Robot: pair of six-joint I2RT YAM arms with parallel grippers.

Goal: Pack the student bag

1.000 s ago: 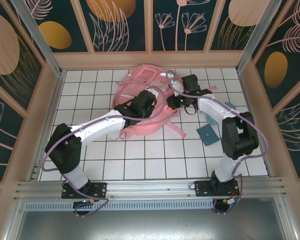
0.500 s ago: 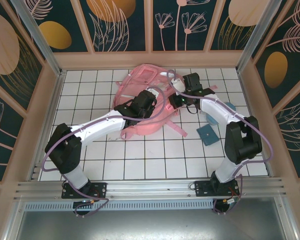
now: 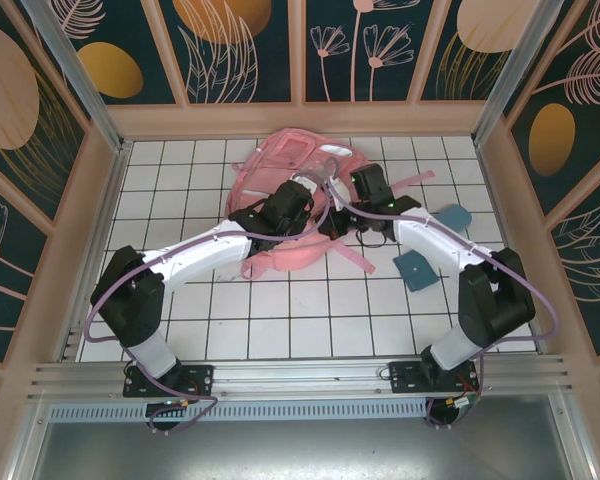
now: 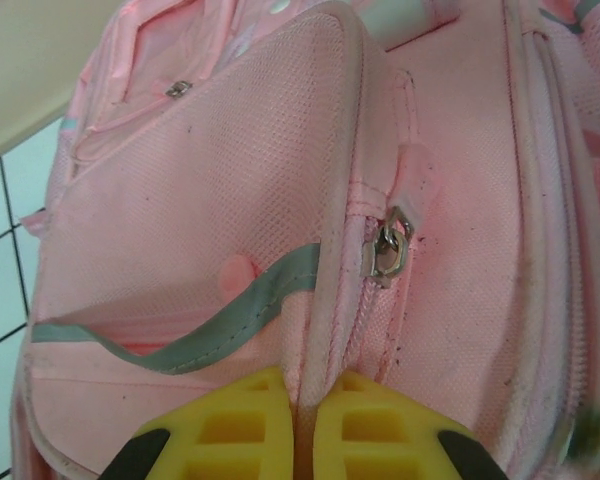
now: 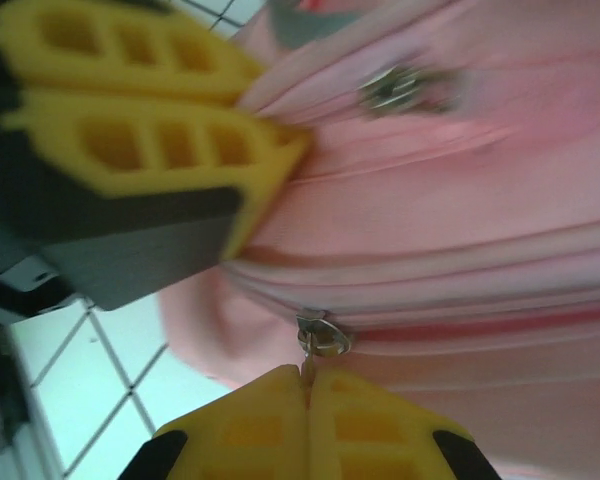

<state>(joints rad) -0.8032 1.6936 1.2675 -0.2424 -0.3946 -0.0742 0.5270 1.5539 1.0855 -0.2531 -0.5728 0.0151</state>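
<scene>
The pink student bag (image 3: pixel 290 160) lies at the back middle of the tiled table. My left gripper (image 3: pixel 302 190) rests on top of it, shut on a raised piped seam (image 4: pixel 330 200) of the front pocket. A metal zipper pull (image 4: pixel 388 250) sits just right of that seam, and a grey strip (image 4: pixel 210 325) crosses the pocket. My right gripper (image 3: pixel 332 217) is at the bag's right side, shut on the tab of a zipper slider (image 5: pixel 323 337). The left gripper's yellow fingers (image 5: pixel 150 100) show close by in the right wrist view.
A blue pencil case (image 3: pixel 416 268) lies on the tiles right of the bag, with another blue item (image 3: pixel 450 213) behind it. A loose pink strap (image 3: pixel 350 258) trails toward the front. Wooden walls (image 3: pixel 100 200) close in the table on three sides.
The right arm has swung left, from the bag's right edge toward its middle, with its jaws shut tight on the zipper tab. The left arm and its grip have not moved.
</scene>
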